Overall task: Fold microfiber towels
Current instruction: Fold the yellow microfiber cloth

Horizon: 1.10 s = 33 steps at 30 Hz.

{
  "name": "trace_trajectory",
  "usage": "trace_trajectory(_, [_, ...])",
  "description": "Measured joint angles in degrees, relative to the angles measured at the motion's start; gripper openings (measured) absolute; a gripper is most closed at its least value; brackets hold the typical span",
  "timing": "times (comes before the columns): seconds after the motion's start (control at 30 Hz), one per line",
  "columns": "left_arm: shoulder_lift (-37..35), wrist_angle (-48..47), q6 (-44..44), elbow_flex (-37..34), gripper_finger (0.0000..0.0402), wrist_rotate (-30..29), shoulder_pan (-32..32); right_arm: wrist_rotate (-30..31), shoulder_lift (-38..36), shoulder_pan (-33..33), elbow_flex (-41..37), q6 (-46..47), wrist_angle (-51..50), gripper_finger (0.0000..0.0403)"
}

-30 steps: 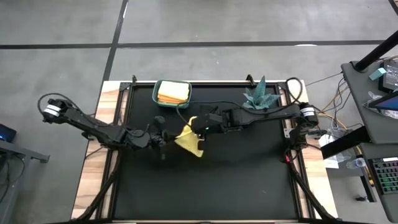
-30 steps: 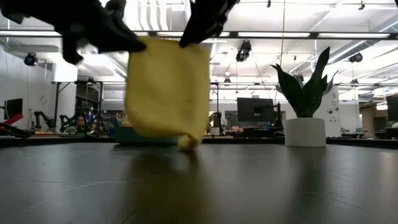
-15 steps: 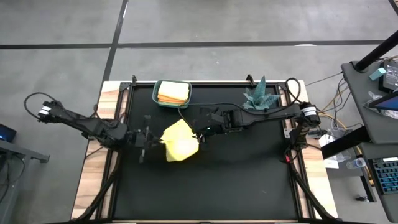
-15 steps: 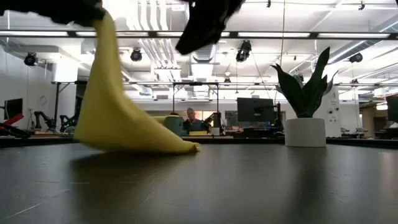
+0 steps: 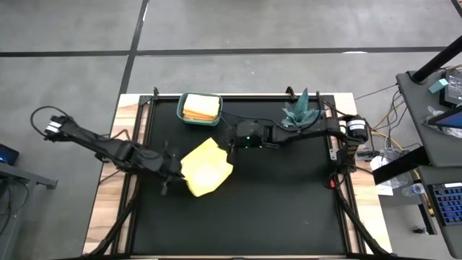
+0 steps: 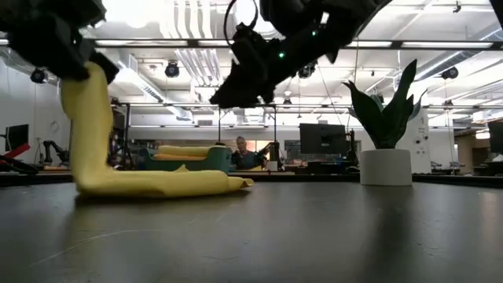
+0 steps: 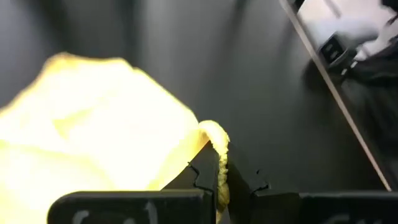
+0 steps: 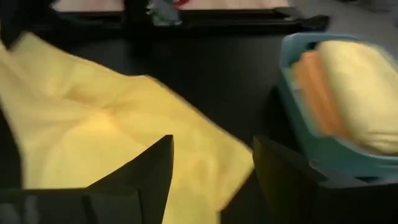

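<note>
From where I stand, no word, label, brand, number or sign can be read on anything in sight.

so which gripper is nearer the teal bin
Right. The right gripper hangs open just in front of the bin, while the left gripper is farther off, shut on the yellow towel.

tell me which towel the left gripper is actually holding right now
The yellow towel spread on the black table: the left gripper pinches its edge. The other towels lie folded in the teal bin, untouched.
</note>
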Motion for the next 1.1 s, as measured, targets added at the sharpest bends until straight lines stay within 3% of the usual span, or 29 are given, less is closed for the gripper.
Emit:
trace_trajectory(0.33, [10.9,1.7,-2.6,0.5,0.0,0.2,-0.9,-5.5,11.0,-0.1,2.6,-2.9,4.9,0.0203])
trace_trajectory(0.6, [10.4,1.6,-4.0,0.4,0.0,0.7,-0.9,-8.8,20.1,-0.1,8.9,-2.4,6.7,0.0203])
trace_trajectory(0.8, [8.4,1.6,-4.0,0.4,0.0,0.7,-0.9,-11.8,22.6,-0.1,11.3,-3.0,5.7,0.0201])
trace_trajectory(0.93, [7.9,1.6,-4.0,0.4,0.0,0.7,-0.8,-12.0,22.5,-0.1,11.2,-2.9,5.2,0.0179])
trace_trajectory(1.1, [7.9,1.6,-4.0,0.4,0.0,0.7,-0.8,-12.0,22.6,0.0,11.1,-3.8,5.0,0.0117])
